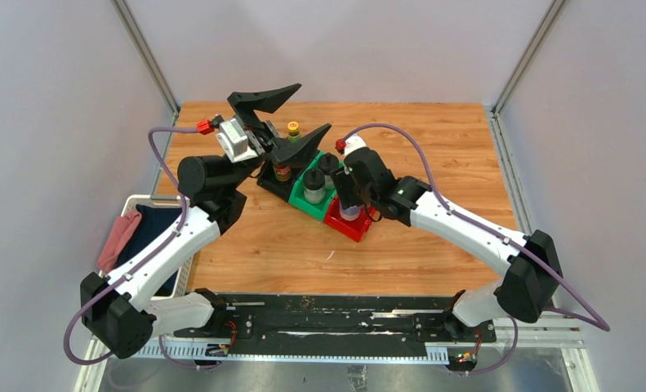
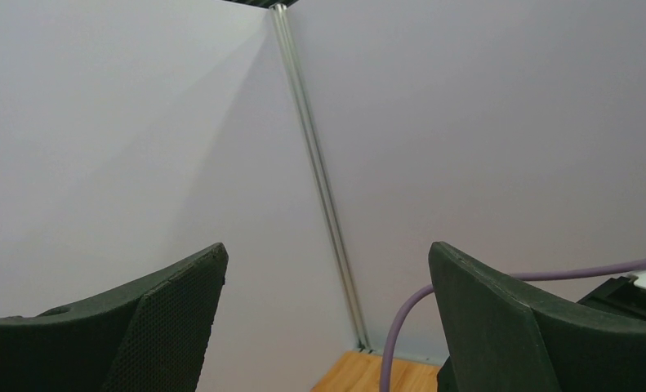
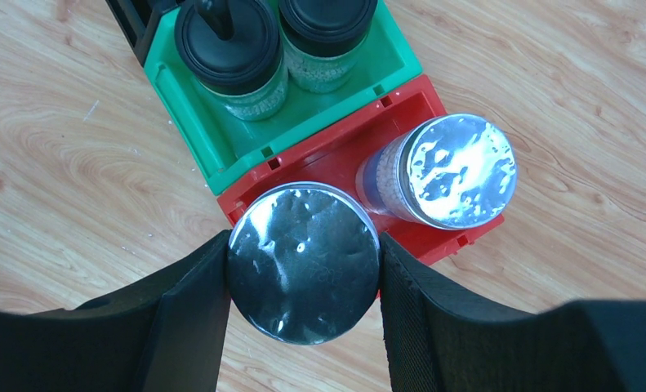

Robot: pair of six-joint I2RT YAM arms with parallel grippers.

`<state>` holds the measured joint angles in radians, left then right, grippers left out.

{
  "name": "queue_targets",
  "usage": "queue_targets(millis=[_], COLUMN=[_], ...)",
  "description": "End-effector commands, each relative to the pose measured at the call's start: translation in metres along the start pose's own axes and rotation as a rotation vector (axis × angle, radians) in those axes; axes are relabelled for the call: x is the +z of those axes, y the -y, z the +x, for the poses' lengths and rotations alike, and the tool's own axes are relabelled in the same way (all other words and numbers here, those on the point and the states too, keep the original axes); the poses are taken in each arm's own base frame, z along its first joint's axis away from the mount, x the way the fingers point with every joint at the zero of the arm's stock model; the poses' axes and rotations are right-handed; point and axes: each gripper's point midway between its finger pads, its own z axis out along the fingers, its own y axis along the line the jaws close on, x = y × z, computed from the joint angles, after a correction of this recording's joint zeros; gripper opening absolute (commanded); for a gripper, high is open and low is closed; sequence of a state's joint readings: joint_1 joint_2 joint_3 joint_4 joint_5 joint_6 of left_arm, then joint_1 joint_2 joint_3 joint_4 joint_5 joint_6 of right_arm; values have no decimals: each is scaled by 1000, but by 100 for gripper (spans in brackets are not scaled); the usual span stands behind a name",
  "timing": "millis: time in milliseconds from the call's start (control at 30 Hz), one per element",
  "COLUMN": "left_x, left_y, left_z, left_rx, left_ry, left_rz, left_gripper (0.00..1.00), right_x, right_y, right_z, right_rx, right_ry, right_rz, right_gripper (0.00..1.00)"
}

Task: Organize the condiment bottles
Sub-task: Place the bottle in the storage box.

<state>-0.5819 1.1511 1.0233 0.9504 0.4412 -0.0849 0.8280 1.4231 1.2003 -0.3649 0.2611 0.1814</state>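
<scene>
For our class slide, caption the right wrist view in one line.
Right gripper holds a silver-lidded shaker at the red bin beside a second shaker; two black-capped bottles in the green bin.

Left end effector (image 1: pixel 314 106) agape, right (image 3: pixel 303 243) clamped.

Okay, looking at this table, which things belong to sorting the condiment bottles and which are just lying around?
Job: gripped shaker, second shaker, two black-capped jars, two brown bottles, plus the black bin, green bin, red bin.
Lying about: cloths, white basket.
</scene>
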Motion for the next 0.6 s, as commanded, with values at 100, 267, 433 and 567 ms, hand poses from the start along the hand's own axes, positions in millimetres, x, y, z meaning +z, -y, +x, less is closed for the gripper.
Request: queue_targets(millis=[100,267,433,567], left_x=[4,4,4,5], left_y=[4,5,7,9], left_z=[1,0,2,5], left_rx=[12,11,14,14], left_ry=[-8,-7,-14,-21], left_rz=[4,5,8,9], left_gripper=[99,99,99,99], right_x=[-10,-8,-6,-2], right_y=[5,6,5,7], right_z=[-22,-20,-17,-12], right_rx=[61,67,73,76], right_ry=[101,100,100,95], right_rz=[5,9,10,19], right_gripper=[0,0,0,0])
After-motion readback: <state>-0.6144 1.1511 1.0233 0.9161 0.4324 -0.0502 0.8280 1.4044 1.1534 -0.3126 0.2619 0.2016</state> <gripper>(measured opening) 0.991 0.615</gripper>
